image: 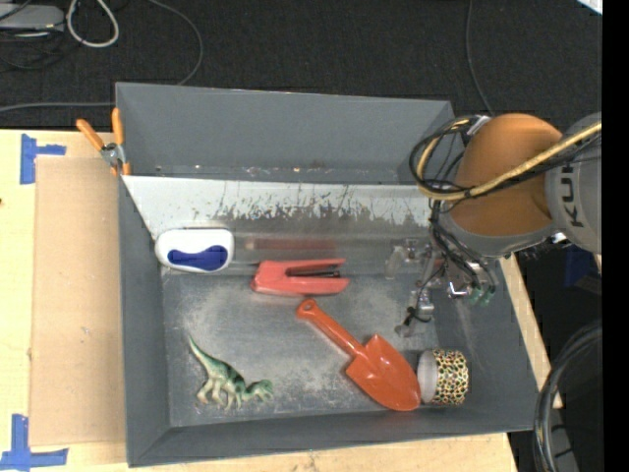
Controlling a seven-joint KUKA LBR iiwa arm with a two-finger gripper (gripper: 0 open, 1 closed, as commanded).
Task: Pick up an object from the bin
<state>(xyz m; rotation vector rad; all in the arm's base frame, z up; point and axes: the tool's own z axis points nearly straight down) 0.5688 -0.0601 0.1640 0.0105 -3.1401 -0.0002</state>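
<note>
1. The grey metal bin [295, 146] holds five loose things, spread across its floor, two of them touching.
2. The gripper [421, 313] is down inside the bin on the right side, below the arm's orange cover [506, 185] and its black and yellow cables [442, 155].
3. Whether the gripper is released or clenched cannot be told from this view; its lower end is dark and tangled against the grey floor.
4. It stands above bare floor, just far of two things at the near right corner.
5. The first is an orange toy shovel [366, 362], lying flat with its handle pointing far-left and its blade near-right.
6. The second is a leopard-print roll [444, 377], lying on its side and touching the right edge of the shovel's blade.
7. These two are the things nearest to the gripper; neither can be seen in its grasp.
8. A pink stapler [298, 277] lies to the left of the gripper, around mid-bin.
9. A white and blue oval object [195, 249] rests at the far left, against the sloping far wall.
10. A green toy dinosaur [224, 382] lies at the near left.
</note>
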